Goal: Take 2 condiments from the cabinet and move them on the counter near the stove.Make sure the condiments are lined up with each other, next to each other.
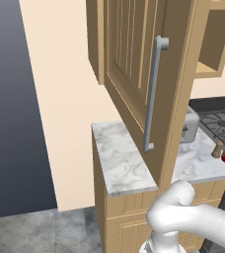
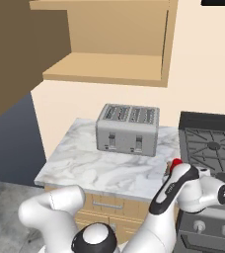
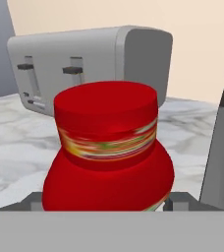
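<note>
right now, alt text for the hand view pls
A red bottle with a colourful label band sits close up between the hand's fingertips. Behind it, a grey toaster stands on the marble counter.

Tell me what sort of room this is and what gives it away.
A kitchen, rendered rather than real. A marble counter carries a grey toaster, with a black stove beside it and a wooden wall cabinet above.

Flat, even rendered light, soft shadows, no glare; smeared label on the close-up red bottle (image 3: 108,152).
</note>
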{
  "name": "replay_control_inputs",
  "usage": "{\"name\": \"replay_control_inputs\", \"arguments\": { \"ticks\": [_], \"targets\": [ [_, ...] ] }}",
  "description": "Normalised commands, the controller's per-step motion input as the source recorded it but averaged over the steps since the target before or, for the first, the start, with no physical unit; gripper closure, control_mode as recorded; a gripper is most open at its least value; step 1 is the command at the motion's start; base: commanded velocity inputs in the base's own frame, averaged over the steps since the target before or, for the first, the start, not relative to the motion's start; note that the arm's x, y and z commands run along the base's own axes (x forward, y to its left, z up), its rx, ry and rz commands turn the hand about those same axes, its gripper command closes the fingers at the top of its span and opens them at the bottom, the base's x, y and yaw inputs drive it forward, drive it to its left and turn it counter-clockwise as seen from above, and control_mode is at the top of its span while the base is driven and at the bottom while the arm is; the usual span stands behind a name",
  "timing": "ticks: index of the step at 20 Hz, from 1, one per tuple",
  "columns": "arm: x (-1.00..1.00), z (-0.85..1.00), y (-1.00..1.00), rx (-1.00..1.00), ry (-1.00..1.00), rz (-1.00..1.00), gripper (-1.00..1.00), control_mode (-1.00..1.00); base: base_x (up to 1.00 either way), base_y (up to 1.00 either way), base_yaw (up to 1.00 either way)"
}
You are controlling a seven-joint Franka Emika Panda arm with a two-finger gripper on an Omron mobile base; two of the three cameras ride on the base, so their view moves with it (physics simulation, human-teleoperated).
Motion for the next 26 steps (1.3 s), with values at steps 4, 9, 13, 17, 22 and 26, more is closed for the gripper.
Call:
{"name": "replay_control_inputs", "arguments": {
  "ticks": [4,9,13,17,22,26],
  "targets": [
    [0.17,-0.28,-0.06,0.0,0.0,0.0,1.0,-1.0,0.0,0.0,0.0],
    [0.16,-0.2,-0.15,0.0,0.0,0.0,1.0,-1.0,0.0,0.0,0.0],
    [0.17,-0.17,-0.11,0.0,0.0,0.0,1.0,-1.0,0.0,0.0,0.0],
    [0.14,-0.21,-0.05,0.0,0.0,0.0,1.0,-1.0,0.0,0.0,0.0],
    [0.05,-0.26,-0.01,0.0,0.0,0.0,1.0,-1.0,0.0,0.0,0.0],
    [0.0,-0.4,0.0,0.0,0.0,0.0,1.0,-1.0,0.0,0.0,0.0]
  ]
}}
